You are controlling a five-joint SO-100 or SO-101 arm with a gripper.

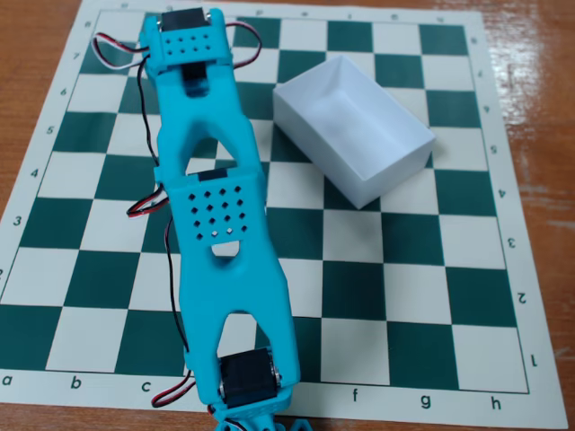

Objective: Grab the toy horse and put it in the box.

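The white open-top box sits tilted on the chessboard at the upper right, and what shows of its inside is empty. The toy horse is not in view. The blue arm stretches from the top of the fixed view down to the bottom edge, left of the box. Its shoulder motor is near the bottom. Only part of the arm's base shows at the bottom edge. The gripper's fingers are hidden beneath the arm, so I cannot see whether they hold anything.
The green-and-white chessboard mat lies on a wooden table. Red, black and white wires loop off the arm's left side. The arm covers columns c to e of the board.
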